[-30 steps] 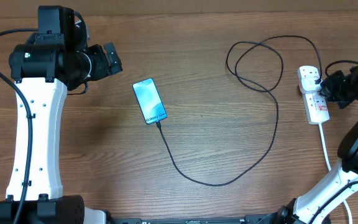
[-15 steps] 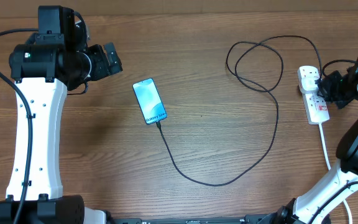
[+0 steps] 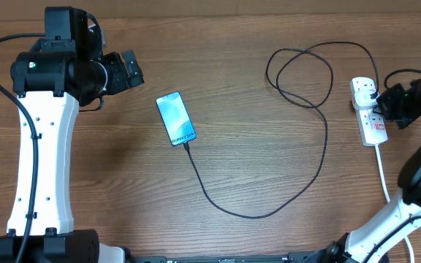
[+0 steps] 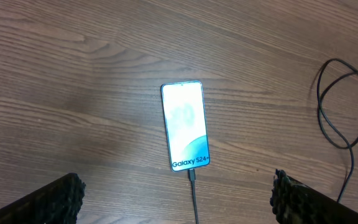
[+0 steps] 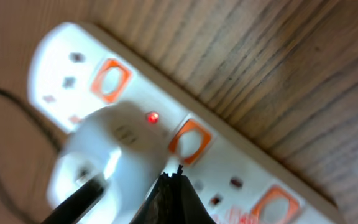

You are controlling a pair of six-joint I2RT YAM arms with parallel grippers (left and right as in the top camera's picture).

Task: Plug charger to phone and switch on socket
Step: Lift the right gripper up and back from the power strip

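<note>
Right fingers [image 5: 174, 200], closed together, hide part of the socket [image 5: 229, 155]; left fingers [image 4: 55, 199] spread wide, tips cropped.

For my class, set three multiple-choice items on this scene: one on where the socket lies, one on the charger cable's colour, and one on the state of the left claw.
1. Where is the socket in the overhead view?
A) far right, at the right claw
B) dead centre
C) far left

2. What colour is the charger cable?
A) white
B) red
C) black

3. What state is the left claw in?
A) shut on the socket
B) open, holding nothing
C) shut on the charger cable

Answers:
1. A: the socket lies at the right edge, with the right claw against it.
2. C: the cable is a thin black line from the phone to the socket.
3. B: the left wrist view shows its fingertips spread wide, with nothing between them.
</note>
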